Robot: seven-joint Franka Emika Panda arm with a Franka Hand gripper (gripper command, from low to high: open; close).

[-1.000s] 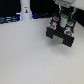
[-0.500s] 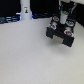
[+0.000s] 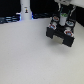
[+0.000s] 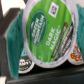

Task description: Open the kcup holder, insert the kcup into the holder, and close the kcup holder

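Observation:
In the exterior view the black kcup holder (image 3: 61, 34) stands at the far right of the white table, its black panels facing front. My gripper (image 3: 62, 18) hangs right over its top. Small green and red spots show beside the fingers there. The wrist view is filled by the kcup (image 4: 49, 31), a green foil lid printed "Dark Magic" with a pale rim, tilted. It sits between my teal fingers (image 4: 11, 36), which press against its sides. It looks much nearer than the two other capsule lids (image 4: 25, 62) beneath it.
A white bottle-like post (image 3: 25, 9) with a dark mark stands at the back, toward the exterior view's left. Dark and blue items (image 3: 9, 20) line the back edge. The white tabletop (image 3: 30, 55) spreads in front of the holder.
Hardly anything differs; the gripper stays over the holder's top, perhaps a touch higher than a second ago.

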